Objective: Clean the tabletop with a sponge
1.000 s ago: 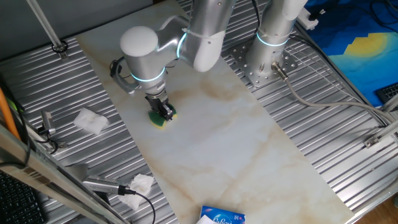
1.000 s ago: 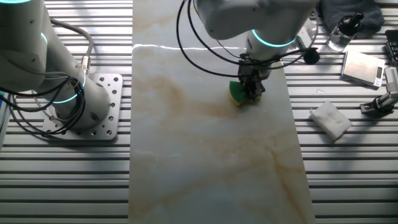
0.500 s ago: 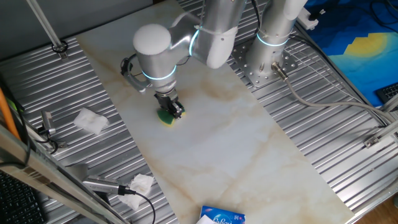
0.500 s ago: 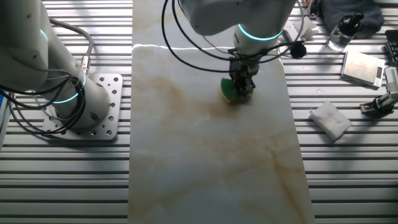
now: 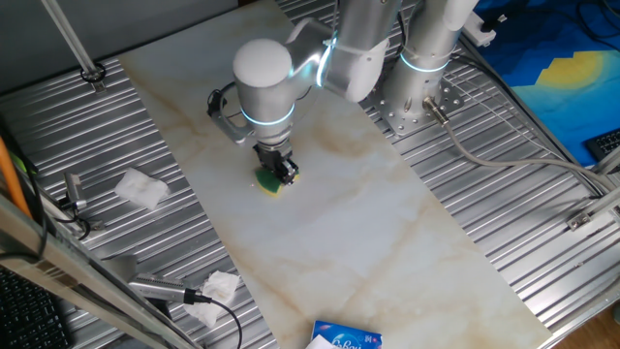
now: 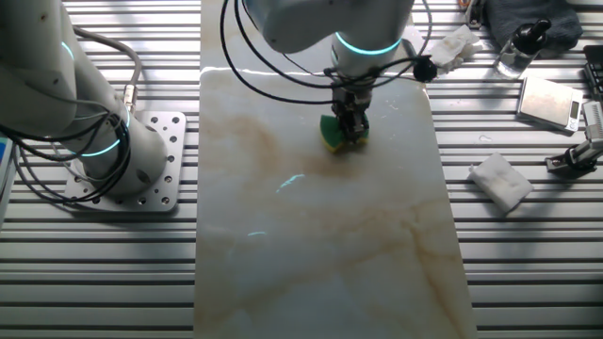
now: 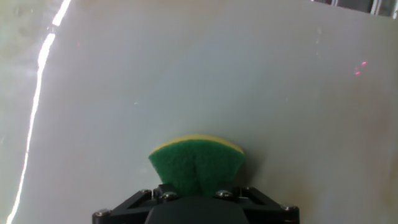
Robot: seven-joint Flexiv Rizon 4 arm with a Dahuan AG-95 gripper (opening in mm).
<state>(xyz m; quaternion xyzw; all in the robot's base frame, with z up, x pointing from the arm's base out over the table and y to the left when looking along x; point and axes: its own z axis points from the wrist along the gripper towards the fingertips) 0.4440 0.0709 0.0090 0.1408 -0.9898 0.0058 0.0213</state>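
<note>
One wiping pass in hand, by the look of it: gripper (image 5: 279, 174) pinched on the sponge (image 5: 270, 182), sponge pressed down on the tabletop (image 5: 329, 223) directly beneath the fingertips. Squeezed hard enough to bow the sponge into a fan shape in the hand view (image 7: 196, 167), green scouring layer toward the camera, yellow edge just past it against the slab.

Next move, as a judgement: more of the same stroke, steady downward pressure, grip held tight so the bowed sponge does not slip free, then on to the broad unwiped stretch ahead of the fingers.

Two fixed views for context only: crumpled tissues (image 5: 141, 188) well off to the side of the gripper on the ribbed metal, brown veins in the slab close beside the sponge (image 6: 333, 134). Hand view alone for the sponge's buckling and the clean glossy surface just ahead; no tissues, the slab's edge only at the top right corner there.
</note>
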